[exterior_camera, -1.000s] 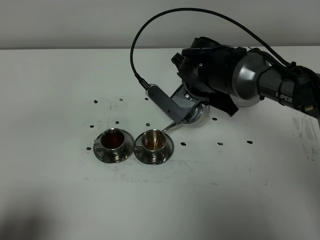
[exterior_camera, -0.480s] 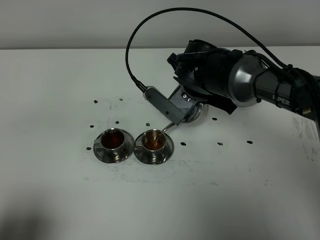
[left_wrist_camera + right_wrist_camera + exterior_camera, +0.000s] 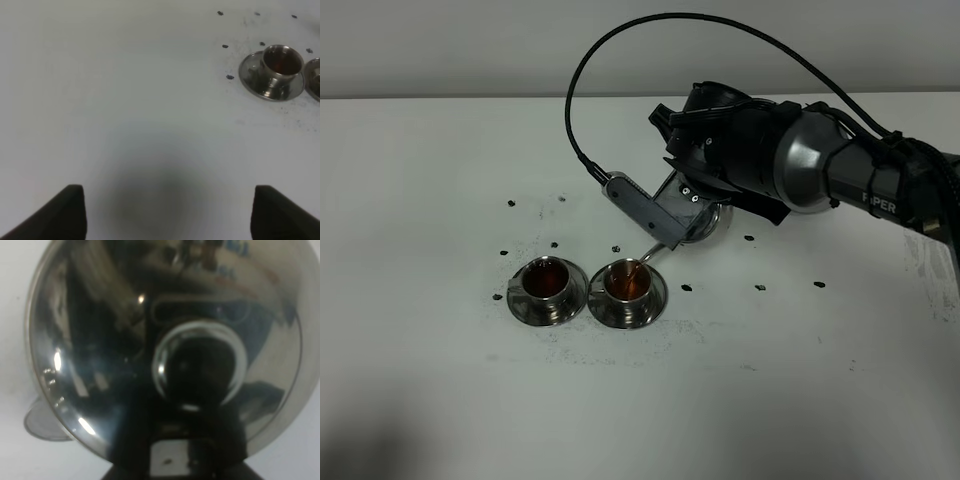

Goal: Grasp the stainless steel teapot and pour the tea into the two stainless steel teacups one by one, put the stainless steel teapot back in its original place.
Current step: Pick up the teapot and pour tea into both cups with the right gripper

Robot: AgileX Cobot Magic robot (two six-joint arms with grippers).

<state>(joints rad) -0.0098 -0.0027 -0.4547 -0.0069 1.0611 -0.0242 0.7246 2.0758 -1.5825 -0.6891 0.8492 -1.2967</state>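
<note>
My right gripper (image 3: 688,207) is shut on the stainless steel teapot (image 3: 708,226), holding it tilted above the table with its thin spout (image 3: 655,251) over the right-hand teacup (image 3: 628,288). Tea (image 3: 626,283) lies in that cup. The left-hand teacup (image 3: 548,285) on its saucer holds dark reddish-brown tea too. In the right wrist view the teapot's shiny body (image 3: 165,340) fills the picture. In the left wrist view my left gripper (image 3: 175,215) is open over bare table, far from the teacup (image 3: 281,64) and its saucer (image 3: 250,80).
Small black marks (image 3: 760,288) dot the white table (image 3: 440,380) around the cups. A black cable (image 3: 582,100) arcs above the right arm (image 3: 820,170). The second saucer's edge (image 3: 315,75) shows at the left wrist view's border.
The right arm has shifted slightly left and tipped the teapot further. The right-hand cup has gone from nearly bare steel to holding reddish-brown tea. The left gripper has not moved.
</note>
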